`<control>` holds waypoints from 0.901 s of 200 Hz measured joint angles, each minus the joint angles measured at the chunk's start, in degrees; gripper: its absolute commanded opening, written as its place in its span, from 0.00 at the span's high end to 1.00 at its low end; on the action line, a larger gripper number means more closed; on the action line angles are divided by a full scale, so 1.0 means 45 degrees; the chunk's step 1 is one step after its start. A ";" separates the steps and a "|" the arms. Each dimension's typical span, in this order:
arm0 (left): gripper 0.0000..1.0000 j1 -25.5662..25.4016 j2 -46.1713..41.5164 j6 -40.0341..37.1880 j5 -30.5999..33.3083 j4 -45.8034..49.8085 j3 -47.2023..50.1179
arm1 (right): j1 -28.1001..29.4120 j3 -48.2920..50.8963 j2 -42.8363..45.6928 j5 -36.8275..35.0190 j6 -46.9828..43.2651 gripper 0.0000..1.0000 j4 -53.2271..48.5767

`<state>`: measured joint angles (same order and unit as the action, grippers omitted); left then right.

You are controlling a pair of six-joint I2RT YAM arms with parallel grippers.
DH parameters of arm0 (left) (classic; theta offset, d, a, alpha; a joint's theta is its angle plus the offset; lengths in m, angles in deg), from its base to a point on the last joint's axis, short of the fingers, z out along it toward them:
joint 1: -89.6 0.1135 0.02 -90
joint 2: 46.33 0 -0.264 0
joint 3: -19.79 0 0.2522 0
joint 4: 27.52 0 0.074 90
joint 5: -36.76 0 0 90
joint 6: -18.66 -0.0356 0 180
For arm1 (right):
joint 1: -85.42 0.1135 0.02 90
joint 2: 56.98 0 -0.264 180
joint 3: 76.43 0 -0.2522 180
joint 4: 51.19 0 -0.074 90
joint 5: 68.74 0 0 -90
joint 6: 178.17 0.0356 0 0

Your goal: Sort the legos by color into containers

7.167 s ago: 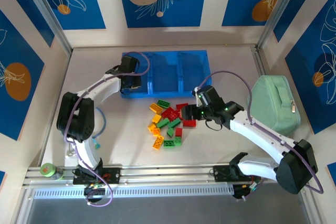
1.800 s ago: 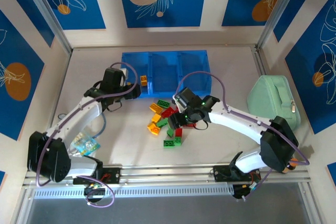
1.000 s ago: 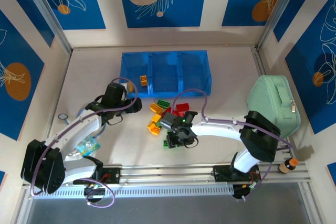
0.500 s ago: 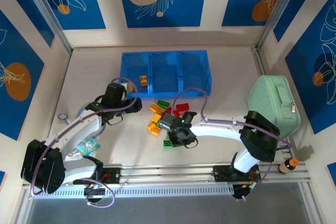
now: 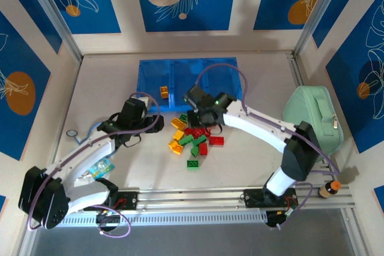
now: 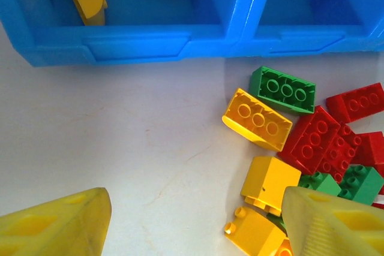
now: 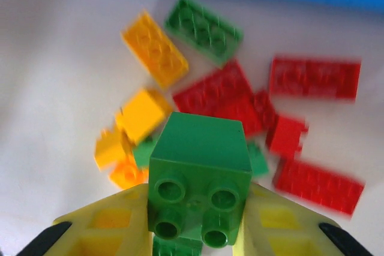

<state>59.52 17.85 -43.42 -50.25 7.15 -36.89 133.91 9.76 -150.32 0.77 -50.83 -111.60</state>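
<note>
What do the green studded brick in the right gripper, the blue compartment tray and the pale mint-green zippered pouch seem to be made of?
The green studded brick: hard moulded plastic, smooth, glossy; crisp studs and edges. The blue compartment tray: rigid opaque plastic; its walls hide what is behind them. The mint-green zippered pouch: probably soft fabric or faux leather, matte; rounded shape, zip visible.
</note>
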 measured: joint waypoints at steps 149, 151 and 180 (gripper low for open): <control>0.24 -0.1064 -0.3279 -0.0554 -0.0034 0.1132 0.1438 | -0.3259 -1.0856 -0.9156 0.1093 -0.3075 0.56 -0.2244; 0.24 -0.1156 -0.3259 -0.0554 -0.0010 0.1132 0.1438 | -0.3269 -1.1060 -0.9248 0.1083 -0.3128 0.54 -0.2327; 0.24 -0.2754 -0.2560 -0.0549 0.0117 0.0957 0.1433 | -0.3385 -1.3070 -1.0006 0.1127 -0.3332 0.35 -0.3235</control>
<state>47.13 6.33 -45.89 -49.73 11.45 -30.44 118.67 -49.06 -195.35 5.84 -65.82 -126.16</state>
